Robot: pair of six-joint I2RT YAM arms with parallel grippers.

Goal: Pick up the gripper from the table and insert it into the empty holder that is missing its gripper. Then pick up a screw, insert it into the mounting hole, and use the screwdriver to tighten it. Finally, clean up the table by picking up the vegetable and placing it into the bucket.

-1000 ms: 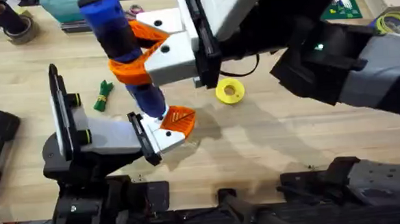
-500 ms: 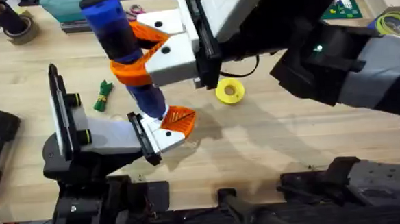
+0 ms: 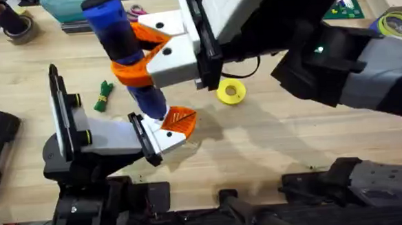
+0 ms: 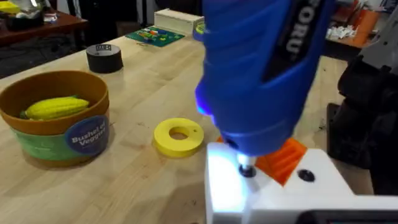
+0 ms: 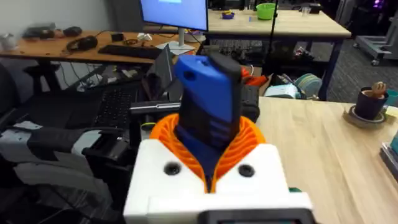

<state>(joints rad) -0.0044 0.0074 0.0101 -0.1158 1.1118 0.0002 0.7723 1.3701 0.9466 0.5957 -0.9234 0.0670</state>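
Over the middle of the counter [image 3: 292,149], my right hand [image 3: 146,50] grips the blue screwdriver [image 3: 118,41] between its orange ribbed pads [image 3: 133,71], holding it nearly upright with the bit pointing down. Comparing with the two earlier overhead views, almost nothing has shifted: the screwdriver sits in the same place, tip still down on the white holder [image 3: 162,136] of the left arm, where the orange gripper [image 3: 180,118] is already seated. From the left wrist view I see the bit [image 4: 247,169] pressed into the mounting hole of the white holder, with a blue glow at the tool's collar, so I judge the screw is being driven right now and that the stillness means tightening, not repositioning. I cannot tell how far home the screw is; its head is hidden under the bit.

As for the left hand [image 3: 167,131], it is clenched.

What remains is the cleanup. The green vegetable [image 3: 104,95] lies on the counter just beyond the left arm, untouched. The bucket [image 4: 59,118] stands well apart from the holder, past the yellow disc [image 4: 178,135], and it already holds a yellow toy corn cob [image 4: 55,107]. Once the bit lifts away, I would want to check that the orange gripper sits firm before going for the vegetable.
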